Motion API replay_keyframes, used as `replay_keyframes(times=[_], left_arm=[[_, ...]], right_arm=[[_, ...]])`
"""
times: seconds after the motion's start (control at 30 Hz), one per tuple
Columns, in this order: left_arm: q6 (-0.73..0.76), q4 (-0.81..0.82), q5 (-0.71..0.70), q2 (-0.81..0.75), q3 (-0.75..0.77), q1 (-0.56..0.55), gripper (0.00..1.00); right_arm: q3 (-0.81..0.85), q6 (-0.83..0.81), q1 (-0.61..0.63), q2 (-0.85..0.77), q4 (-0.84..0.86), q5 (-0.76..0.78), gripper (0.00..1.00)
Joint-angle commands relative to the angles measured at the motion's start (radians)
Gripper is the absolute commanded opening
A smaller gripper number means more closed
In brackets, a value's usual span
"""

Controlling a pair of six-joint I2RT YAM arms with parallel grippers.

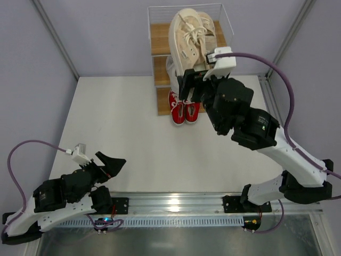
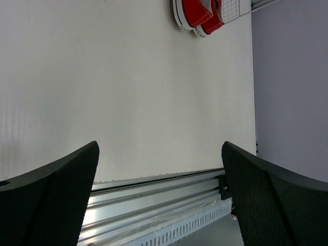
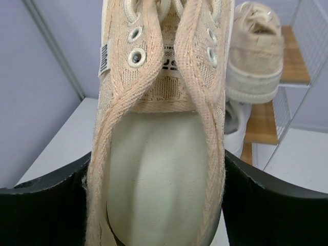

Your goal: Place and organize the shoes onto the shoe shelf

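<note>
Ana: Left arm [image 1: 64,192] first, low at the near left corner of the desk [image 1: 122,133]. State of the left jaws?

Ben: Wide apart and holding nothing. The left wrist view shows only bare desk and the metal rail at its edge between them. They point right and a little far, and sit well apart from the shelf.

Ana: Moving right, what stands at the far edge?

Ben: Shoe shelf [image 1: 160,37], with wooden boards in a thin white wire frame, far and slightly right of centre. Red pair [image 1: 184,109] at its foot, the two shoes side by side and touching, near ends poking out toward us. The same pair shows at the top of the left wrist view [image 2: 197,13], against the wire grid.

Ana: And the middle board?

Ben: White shoe [image 3: 236,128] on it, mostly hidden. From overhead only a sliver shows [image 1: 170,66].

Ana: Top board?

Ben: One beige shoe [image 3: 256,46] rests there, on the right side of the shelf.

Ana: The right arm [image 1: 256,128]?

Ben: It reaches from the near right corner up to the shelf. Right jaws are clamped on the other beige shoe [image 3: 159,128], one on each side of its opening at the heel end. That shoe's toe points far, and it lies over the left part of the top board [image 1: 186,40], just beside its mate. Whether its sole touches the board, cannot tell.
</note>
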Motion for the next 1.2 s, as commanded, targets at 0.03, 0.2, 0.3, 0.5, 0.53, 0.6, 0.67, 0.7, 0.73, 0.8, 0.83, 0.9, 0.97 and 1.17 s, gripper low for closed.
replay_keyframes(times=[0.03,0.2,0.3,0.5,0.53,0.6,0.67,0.7,0.73,0.8,0.83,0.9,0.97,1.17], left_arm=[[0.014,0.021,-0.006,0.004,0.024,-0.002,1.0],[0.01,0.026,0.005,-0.011,0.01,-0.002,1.0],[0.011,0.02,0.012,-0.014,0.013,-0.002,1.0],[0.011,0.017,0.02,-0.039,0.013,-0.002,1.0],[0.01,0.015,0.022,-0.042,0.012,-0.002,1.0],[0.011,0.012,0.022,-0.049,0.013,-0.002,1.0],[0.01,0.004,0.018,-0.056,0.018,-0.002,1.0],[0.011,0.003,0.017,-0.059,0.019,-0.002,1.0],[0.011,0.004,0.015,-0.062,0.024,-0.002,1.0],[0.011,0.004,0.012,-0.066,0.022,-0.002,1.0],[0.011,0.004,0.012,-0.068,0.022,-0.002,1.0],[0.011,0.004,0.012,-0.066,0.024,-0.002,1.0],[0.011,0.003,0.012,-0.068,0.024,-0.002,1.0],[0.011,0.006,0.011,-0.066,0.027,-0.002,1.0]], right_arm=[[0.228,-0.112,-0.092,0.127,-0.034,-0.053,0.04],[0.433,-0.181,-0.182,0.291,0.003,-0.142,0.04],[0.593,-0.207,-0.213,0.401,-0.02,-0.161,0.04],[0.667,-0.207,-0.305,0.498,0.003,-0.178,0.04],[0.67,-0.189,-0.323,0.506,-0.01,-0.225,0.04],[0.672,-0.161,-0.357,0.518,-0.025,-0.279,0.04],[0.672,-0.144,-0.391,0.535,-0.027,-0.34,0.04],[0.675,-0.146,-0.395,0.543,-0.023,-0.356,0.04],[0.678,-0.147,-0.402,0.55,-0.019,-0.36,0.04],[0.691,-0.144,-0.415,0.56,-0.014,-0.383,0.04],[0.699,-0.141,-0.42,0.569,-0.016,-0.388,0.04],[0.714,-0.14,-0.429,0.575,-0.013,-0.393,0.04],[0.716,-0.131,-0.441,0.581,-0.01,-0.408,0.04],[0.713,-0.095,-0.458,0.601,0.007,-0.394,0.04]])
